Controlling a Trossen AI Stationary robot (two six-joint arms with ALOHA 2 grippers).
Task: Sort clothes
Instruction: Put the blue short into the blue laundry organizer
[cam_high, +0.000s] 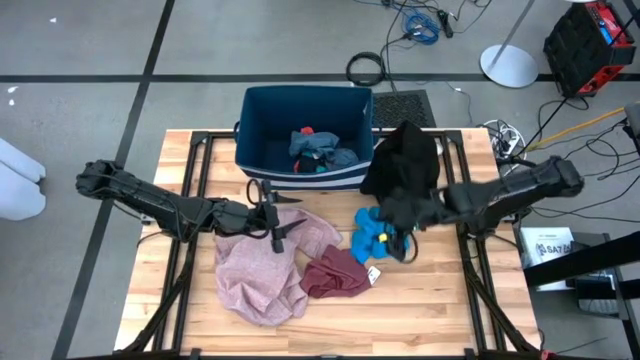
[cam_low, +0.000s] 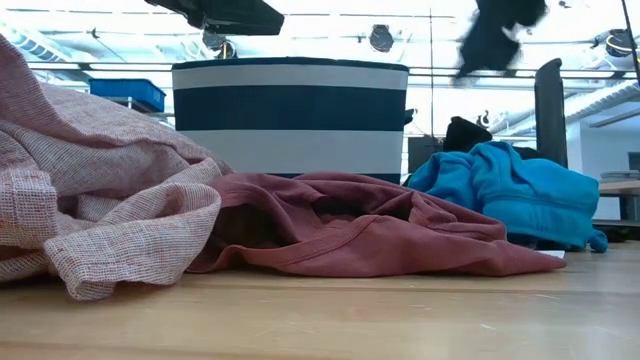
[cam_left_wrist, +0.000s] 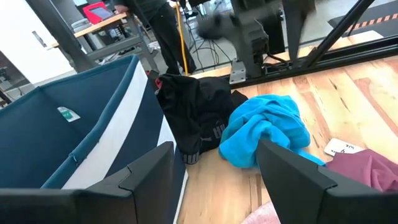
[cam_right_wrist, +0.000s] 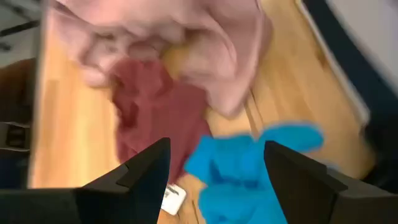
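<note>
Clothes lie loose on the desk (cam_high: 420, 320): pale pink garment (cam_high: 258, 272) at the left, maroon garment (cam_high: 336, 273) touching it, bright blue garment (cam_high: 372, 234) just right, black garment (cam_high: 402, 165) draped beside the striped bin (cam_high: 262, 112), where more pieces lie. All look limp, light, prone to stretch and trail; best pinched at a raised fold. Left gripper (cam_high: 277, 228) hovers over the pink cloth, jaws released and empty. Right gripper (cam_high: 415, 215) by the blue, jaws apart, holding nothing.

Dark blue bin (cam_high: 262, 112) with white stripes at upper centre, wooden table (cam_high: 440, 310) beneath, coiled cable (cam_high: 366, 68) on floor above.
</note>
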